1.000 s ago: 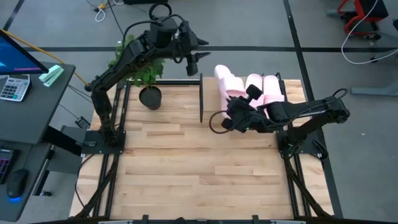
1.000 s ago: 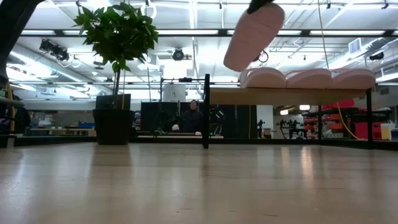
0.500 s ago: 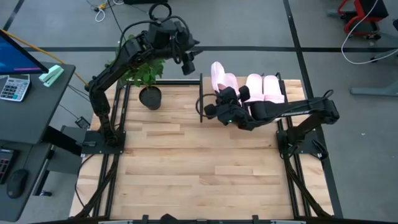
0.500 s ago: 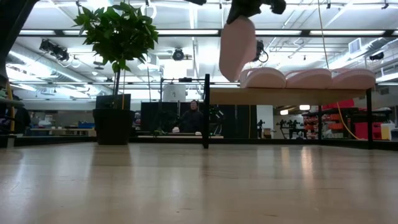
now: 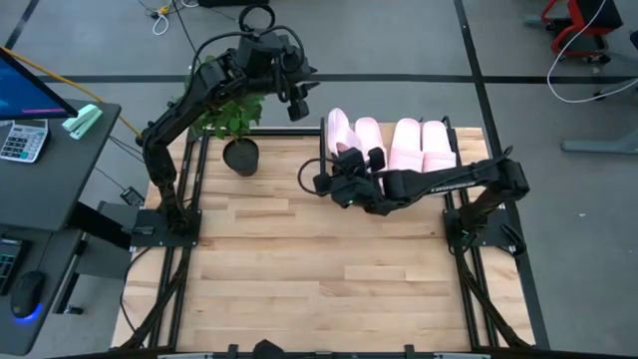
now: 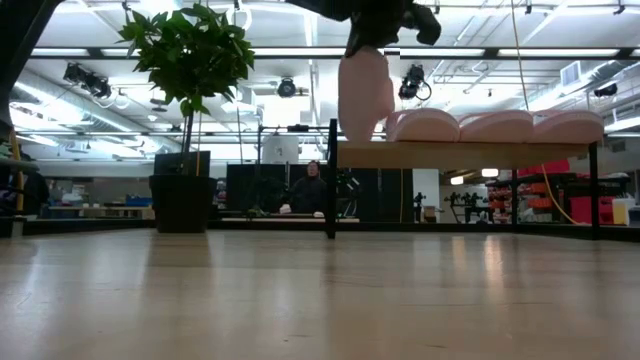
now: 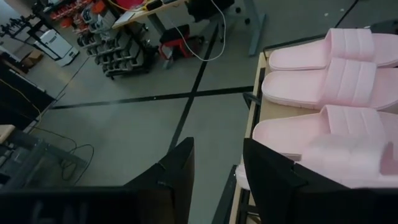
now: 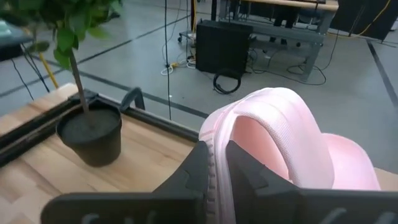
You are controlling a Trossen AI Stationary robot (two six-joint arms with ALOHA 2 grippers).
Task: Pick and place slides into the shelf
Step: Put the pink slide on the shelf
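Three pale pink slides lie side by side on the shelf's wood top, shown in the low view as slides on the shelf. Another slide stands on its edge at the shelf's left end, with my right gripper shut on it. In the low view this slide reaches down to about the level of the shelf top. My left gripper hovers open above the shelf's far left corner, nothing between its fingers. My right gripper pinches the slide's sole edge between its two fingers, beside the arched strap. The fingers come almost level from the table's near side. The slide is turned on its edge, long axis nearly level; whether its lower edge touches the shelf I cannot tell.
A potted plant stands at the table's far left, left of the shelf's black end post. The wide wood tabletop stretches toward the near edge. A desk with a calculator stands off the table's left.
My right gripper has gone toward the table's left edge and downward with the slide, rolling as it went. The slide has turned from a slant onto its edge and has sunk to the shelf's left end.
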